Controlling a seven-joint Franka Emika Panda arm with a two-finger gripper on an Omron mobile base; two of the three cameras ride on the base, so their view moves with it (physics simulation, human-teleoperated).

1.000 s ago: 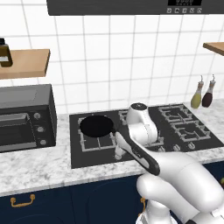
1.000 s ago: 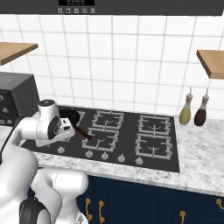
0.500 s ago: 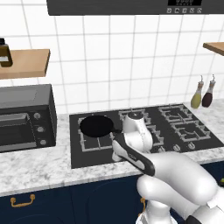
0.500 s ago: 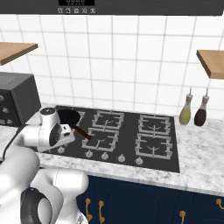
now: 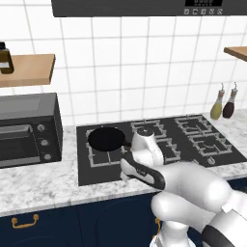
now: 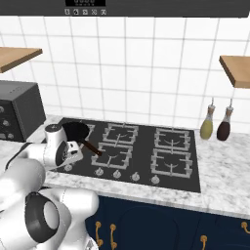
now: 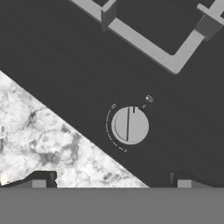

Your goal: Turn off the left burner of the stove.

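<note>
The marble bench [image 6: 222,181] carried the stove [image 6: 188,168], with the left burner [image 5: 107,150] under a black frying pan [image 5: 106,139]. Over the stove's front-left edge the gripper [image 7: 111,183] hung with jaws spread wide above a small silver knob [image 7: 129,125], not touching it.

We see an arm [image 5: 193,188] built of smooth, glossy white shells, rounded and bulbous at the links. Dark bands mark the joints: a black strip with a thin pale line runs along the forearm in the left base view, and a large dark grey disc with a lighter centre caps a joint in the right base view. The wrist ends in a short white cylinder with a grey top. The pincer [image 7: 112,186] shows two small dark finger tips [image 7: 43,178] with pale grey pads.
</note>
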